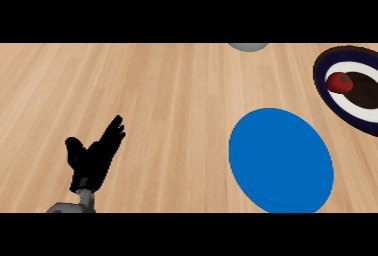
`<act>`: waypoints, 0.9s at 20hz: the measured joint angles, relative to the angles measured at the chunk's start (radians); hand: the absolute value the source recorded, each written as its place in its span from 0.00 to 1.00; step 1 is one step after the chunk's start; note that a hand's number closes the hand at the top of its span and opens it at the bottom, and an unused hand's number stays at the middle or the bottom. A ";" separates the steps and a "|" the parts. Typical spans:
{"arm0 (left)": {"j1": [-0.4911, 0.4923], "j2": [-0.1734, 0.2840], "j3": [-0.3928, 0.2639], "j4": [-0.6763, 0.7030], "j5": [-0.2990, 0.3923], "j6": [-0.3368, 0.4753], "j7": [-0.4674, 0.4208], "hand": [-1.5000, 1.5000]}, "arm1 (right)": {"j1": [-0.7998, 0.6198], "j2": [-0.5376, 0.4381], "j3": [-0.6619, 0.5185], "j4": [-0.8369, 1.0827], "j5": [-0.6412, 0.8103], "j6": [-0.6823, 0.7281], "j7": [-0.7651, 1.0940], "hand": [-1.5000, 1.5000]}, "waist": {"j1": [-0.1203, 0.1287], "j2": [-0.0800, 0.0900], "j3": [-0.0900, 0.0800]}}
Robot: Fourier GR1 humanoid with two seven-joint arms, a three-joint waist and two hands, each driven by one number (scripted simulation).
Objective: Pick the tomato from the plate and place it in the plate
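A red tomato [339, 82] lies on a plate with a dark blue rim, a white ring and a dark brown centre [334, 102] at the right edge of the counter. A plain blue plate [280, 160] sits nearer, at the lower right, with nothing on it. My left hand [94, 157] rests open at the lower left, fingers straight and pointing up, far from both plates. My right hand does not show.
The wooden counter fills the view. A grey rounded object [248, 46] pokes in at the top edge, right of centre.
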 measured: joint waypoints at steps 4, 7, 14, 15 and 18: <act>0.007 -0.007 0.000 -0.003 -0.002 0.008 0.001 0.50 | 0.057 -0.015 0.012 -0.014 0.009 0.061 0.004 0.00 | -0.008 -0.002 0.001; 0.014 -0.005 0.004 -0.001 -0.003 0.006 -0.008 0.50 | 0.105 -0.031 0.023 -0.035 0.017 0.093 0.006 0.00 | -0.017 -0.005 0.001; 0.021 -0.009 0.008 -0.003 -0.004 0.010 -0.008 0.50 | 0.208 -0.041 0.065 -0.093 0.057 0.082 -0.042 0.00 | -0.027 -0.010 0.001; 0.022 -0.010 0.009 -0.004 -0.003 0.011 -0.007 0.50 | 0.222 -0.041 0.069 -0.099 0.060 0.079 -0.050 0.00 | -0.028 -0.011 0.001; 0.024 -0.006 0.014 -0.005 0.000 0.008 -0.005 0.50 | 0.261 -0.043 0.077 -0.109 0.068 0.069 -0.069 0.00 | -0.031 -0.013 0.001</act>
